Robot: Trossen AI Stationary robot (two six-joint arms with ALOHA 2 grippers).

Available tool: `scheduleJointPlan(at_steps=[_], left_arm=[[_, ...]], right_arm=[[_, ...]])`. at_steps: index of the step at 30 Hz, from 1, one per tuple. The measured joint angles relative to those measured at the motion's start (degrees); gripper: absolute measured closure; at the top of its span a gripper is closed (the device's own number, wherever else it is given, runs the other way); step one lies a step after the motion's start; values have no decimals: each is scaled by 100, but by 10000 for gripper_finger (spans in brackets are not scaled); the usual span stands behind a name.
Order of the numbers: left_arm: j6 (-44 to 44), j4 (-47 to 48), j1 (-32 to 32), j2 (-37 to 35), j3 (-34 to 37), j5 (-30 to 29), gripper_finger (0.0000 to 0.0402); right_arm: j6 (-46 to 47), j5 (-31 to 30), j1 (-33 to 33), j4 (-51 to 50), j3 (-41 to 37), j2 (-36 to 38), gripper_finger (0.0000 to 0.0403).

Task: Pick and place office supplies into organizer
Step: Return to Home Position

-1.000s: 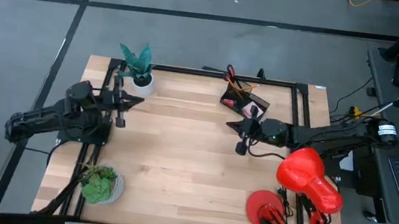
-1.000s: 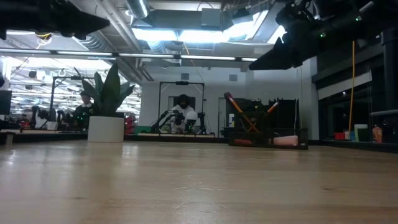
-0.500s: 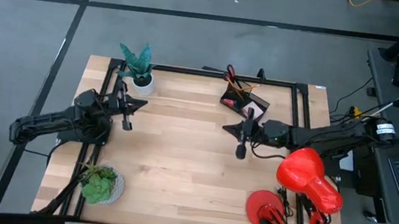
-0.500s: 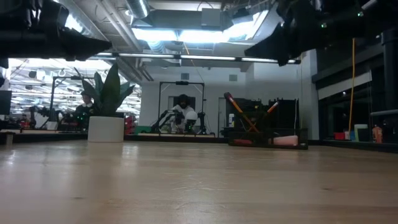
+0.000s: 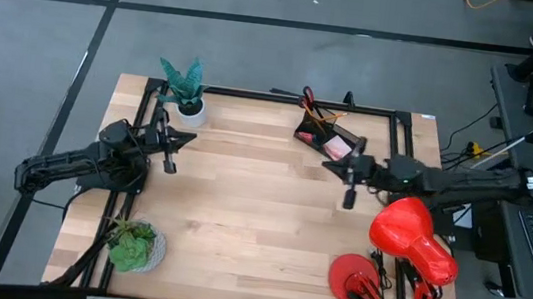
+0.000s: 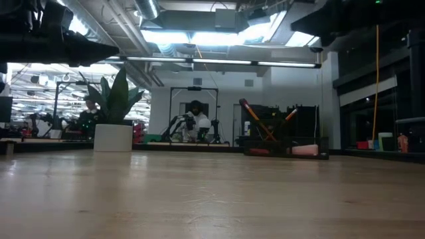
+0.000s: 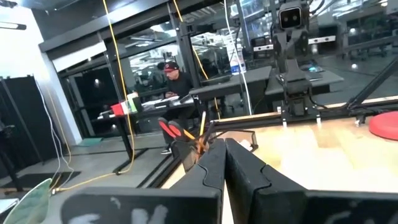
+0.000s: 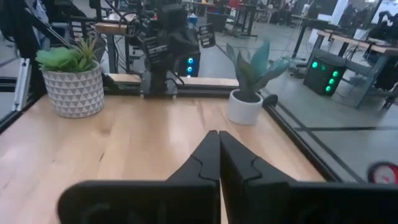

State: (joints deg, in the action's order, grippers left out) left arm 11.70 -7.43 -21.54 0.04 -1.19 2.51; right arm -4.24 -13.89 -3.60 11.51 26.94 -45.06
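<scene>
Two grippers are hovering above the table point(image 5: 239, 217). Each wrist view is showing its fingers pressed together with nothing between them.

The left gripper point(image 5: 169, 159) is hanging near the left edge, just inboard of the teal plant point(image 5: 185, 85) in the far-left corner. The right gripper point(image 5: 349, 194) is hanging toward the right side, just beside the organizer point(image 5: 326, 133) and near the red lamp point(image 5: 414, 237) head.

The organizer is sitting at the far edge against the back rail, right of centre. Red-handled scissors point(image 5: 307, 98) and orange pencils point(image 6: 290, 115) are sticking up out of it. The pink sticky pad point(image 5: 339, 150) is lying at its corner nearest the right gripper. It is probably inside a low compartment, but it is too small to be sure.

A green succulent point(image 5: 135, 245) is occupying the near-left corner, and the lamp base point(image 5: 353, 277) is taking the near-right one. A broad stretch of wood is lying between the two grippers.
</scene>
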Motion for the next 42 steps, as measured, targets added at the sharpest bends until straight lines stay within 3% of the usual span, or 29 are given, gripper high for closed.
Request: scheduleJointPlan(at_steps=[3,11,16,34,42], left_arm=[[-38,-1,1,0,0,1,400],[-113,-5,4,0,-2,29,399],[-338,108,4,8,-4,34,399],[-606,808,7,17,-9,49,400],[-774,731,11,17,-9,525,400]], right_arm=[[16,-2,0,-264,-204,629,402],[-35,-93,-4,1397,-1943,1638,402],[158,-153,-4,1432,-2366,1993,402],[556,-153,-4,1294,-2656,2085,396],[572,-153,-4,1284,-2658,1940,394]])
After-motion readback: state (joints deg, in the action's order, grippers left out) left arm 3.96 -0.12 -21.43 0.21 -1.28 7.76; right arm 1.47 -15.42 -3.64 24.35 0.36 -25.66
